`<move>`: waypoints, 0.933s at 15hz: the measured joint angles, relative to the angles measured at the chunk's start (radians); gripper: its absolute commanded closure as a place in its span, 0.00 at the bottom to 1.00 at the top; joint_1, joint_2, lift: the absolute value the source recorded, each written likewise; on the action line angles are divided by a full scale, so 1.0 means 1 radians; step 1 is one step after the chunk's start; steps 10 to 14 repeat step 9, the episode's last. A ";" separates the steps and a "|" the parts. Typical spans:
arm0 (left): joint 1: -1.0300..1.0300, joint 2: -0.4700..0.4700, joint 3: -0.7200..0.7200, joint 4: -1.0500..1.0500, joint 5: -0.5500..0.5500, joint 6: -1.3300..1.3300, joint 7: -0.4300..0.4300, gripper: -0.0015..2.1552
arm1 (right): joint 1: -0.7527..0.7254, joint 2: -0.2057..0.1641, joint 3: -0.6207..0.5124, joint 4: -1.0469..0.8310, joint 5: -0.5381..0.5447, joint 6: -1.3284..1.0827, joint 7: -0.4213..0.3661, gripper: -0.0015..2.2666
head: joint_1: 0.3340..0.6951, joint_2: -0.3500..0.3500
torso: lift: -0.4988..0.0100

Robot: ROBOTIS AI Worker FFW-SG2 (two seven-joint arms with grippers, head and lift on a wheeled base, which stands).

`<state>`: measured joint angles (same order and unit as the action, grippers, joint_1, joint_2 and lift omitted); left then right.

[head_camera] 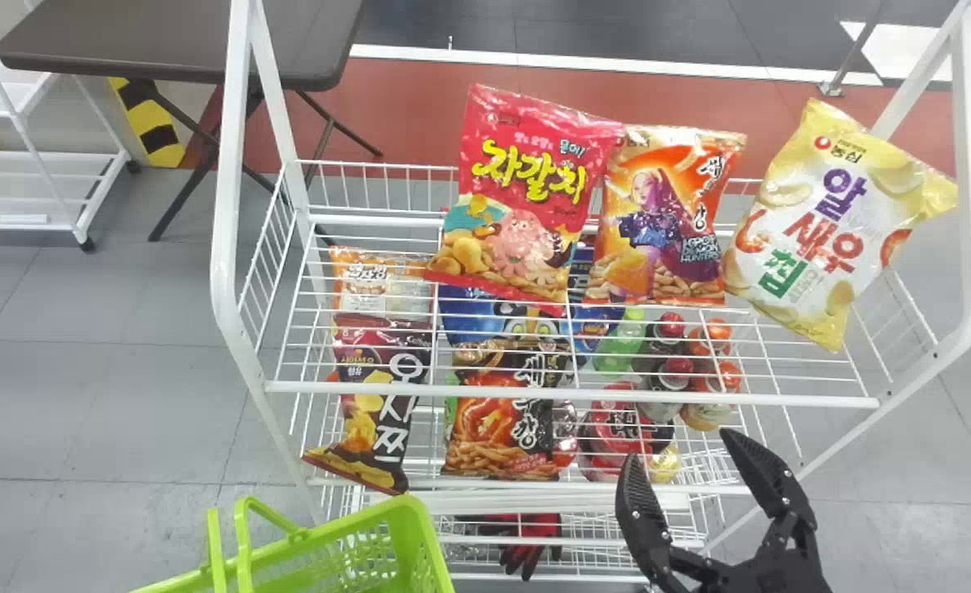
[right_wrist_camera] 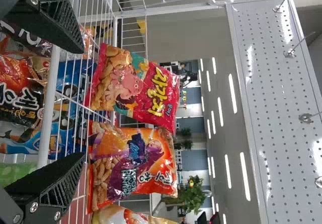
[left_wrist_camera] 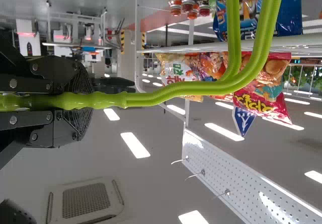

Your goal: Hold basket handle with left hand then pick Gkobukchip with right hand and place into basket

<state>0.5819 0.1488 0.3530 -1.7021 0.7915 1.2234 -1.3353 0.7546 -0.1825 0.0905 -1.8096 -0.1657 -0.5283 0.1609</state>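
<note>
My right gripper [head_camera: 683, 449] stands open in front of the rack's lower shelves, nothing between its fingers. In the right wrist view the same gripper [right_wrist_camera: 80, 102] has its two fingers apart, with shelf wires and bags beyond. The green basket [head_camera: 423, 539] is at the bottom left of the head view, before the rack. My left gripper [left_wrist_camera: 83, 100] is shut on the green basket handle [left_wrist_camera: 201, 87]. Which bag is the Gkobukchip I cannot tell; a blue bag [head_camera: 462, 317] and an orange-and-white bag [head_camera: 361, 284] lie on the shelf below the top tier.
A red bag [head_camera: 526, 193], an orange bag [head_camera: 662, 218] and a yellow bag [head_camera: 839, 222] stand on the white rack's top tier [head_camera: 567, 387]. Below are a dark brown bag [head_camera: 374, 403], a black-and-red bag [head_camera: 506, 412] and several bottles [head_camera: 670, 371]. A dark table [head_camera: 180, 41] is behind.
</note>
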 measured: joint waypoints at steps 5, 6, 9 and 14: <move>-0.002 -0.001 -0.004 0.006 -0.005 0.000 0.008 1.00 | 0.002 0.000 0.000 0.005 0.001 0.002 -0.009 0.04 | 1.00 0.39 | 0.98; -0.004 -0.001 -0.005 0.011 -0.005 0.000 0.007 1.00 | 0.002 0.000 0.001 0.006 0.001 0.002 -0.009 0.04 | 1.00 0.39 | 0.98; -0.006 -0.001 -0.005 0.016 -0.005 -0.001 0.005 1.00 | 0.002 0.000 0.001 0.007 0.000 0.000 -0.011 0.04 | 1.00 0.39 | 0.98; -0.006 -0.001 -0.005 0.016 -0.005 -0.001 0.005 1.00 | 0.002 0.000 0.001 0.007 0.000 0.000 -0.011 0.04 | 1.00 0.39 | 0.98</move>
